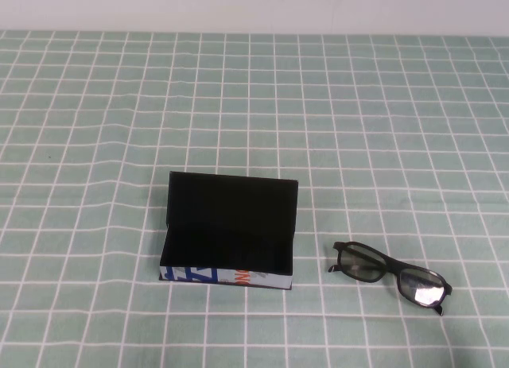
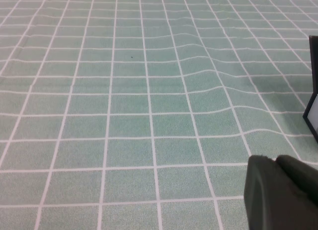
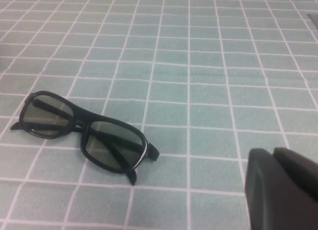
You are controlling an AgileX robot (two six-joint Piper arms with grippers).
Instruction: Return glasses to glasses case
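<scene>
The glasses case [image 1: 231,225] lies open in the middle of the table, its lid standing up at the back and its blue, white and orange strip [image 1: 227,277] facing me. It is empty inside. One edge of it shows in the left wrist view [image 2: 314,86]. The black glasses [image 1: 390,274] lie folded on the cloth to the right of the case, clear of it; they also show in the right wrist view [image 3: 112,148]. My left gripper [image 2: 276,160] is shut and empty over bare cloth left of the case. My right gripper [image 3: 272,151] is shut and empty, a short way from the glasses. Neither arm shows in the high view.
A green tablecloth with a white grid [image 1: 254,106] covers the whole table and has soft wrinkles [image 2: 198,66] near the case. A pale wall [image 1: 254,6] runs along the far edge.
</scene>
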